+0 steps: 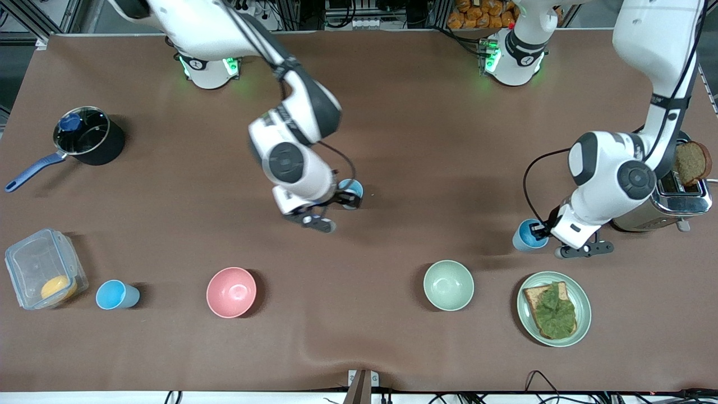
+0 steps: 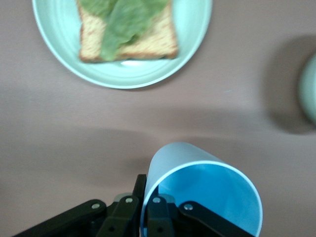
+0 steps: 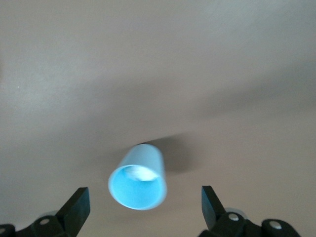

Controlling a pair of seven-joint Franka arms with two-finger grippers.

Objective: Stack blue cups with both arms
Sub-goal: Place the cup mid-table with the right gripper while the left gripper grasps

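One blue cup (image 1: 353, 191) stands at the table's middle. My right gripper (image 1: 343, 201) hangs over it, open, with a finger on each side of it in the right wrist view (image 3: 143, 207); the cup (image 3: 138, 178) shows there from above, untouched. My left gripper (image 1: 539, 230) is shut on the rim wall of a second blue cup (image 1: 526, 235), beside the toast plate. In the left wrist view the gripper (image 2: 147, 207) pinches the cup wall (image 2: 207, 190), one finger inside and one outside. A third blue cup (image 1: 116, 294) sits beside the plastic box.
A pink bowl (image 1: 231, 292) and a pale green bowl (image 1: 448, 285) stand nearer the front camera. A green plate (image 1: 583, 314) holds toast with lettuce and also shows in the left wrist view (image 2: 192, 39). There is a toaster (image 1: 681, 199) beside the left arm, a dark pot (image 1: 90, 137) and a plastic box (image 1: 42, 268).
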